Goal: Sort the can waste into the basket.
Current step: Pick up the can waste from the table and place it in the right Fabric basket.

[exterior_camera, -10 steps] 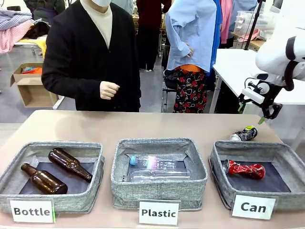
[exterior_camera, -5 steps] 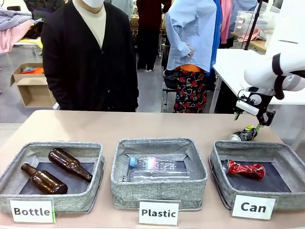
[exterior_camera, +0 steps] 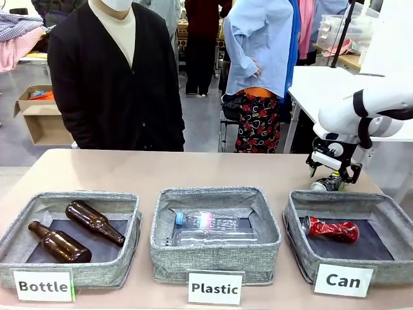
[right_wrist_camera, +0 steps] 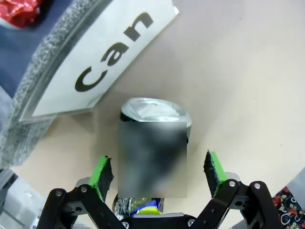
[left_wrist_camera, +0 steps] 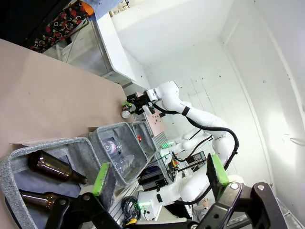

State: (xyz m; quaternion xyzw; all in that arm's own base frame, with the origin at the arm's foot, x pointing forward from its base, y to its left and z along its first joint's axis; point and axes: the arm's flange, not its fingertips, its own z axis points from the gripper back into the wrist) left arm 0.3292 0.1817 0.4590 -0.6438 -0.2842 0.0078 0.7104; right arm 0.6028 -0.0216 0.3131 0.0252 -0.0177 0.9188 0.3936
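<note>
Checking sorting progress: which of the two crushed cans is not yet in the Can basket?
The black and silver can, lying on the table behind the Can basket under the open right tool. The red can already lies inside.

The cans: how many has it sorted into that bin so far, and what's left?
One is done: the red can lies inside the Can basket. In hand: the right claw hangs open over the black and silver can, a finger on either side, not yet gripping. Left: close on it, lift it and drop it into the basket. The left claw is open, holding nothing.
</note>
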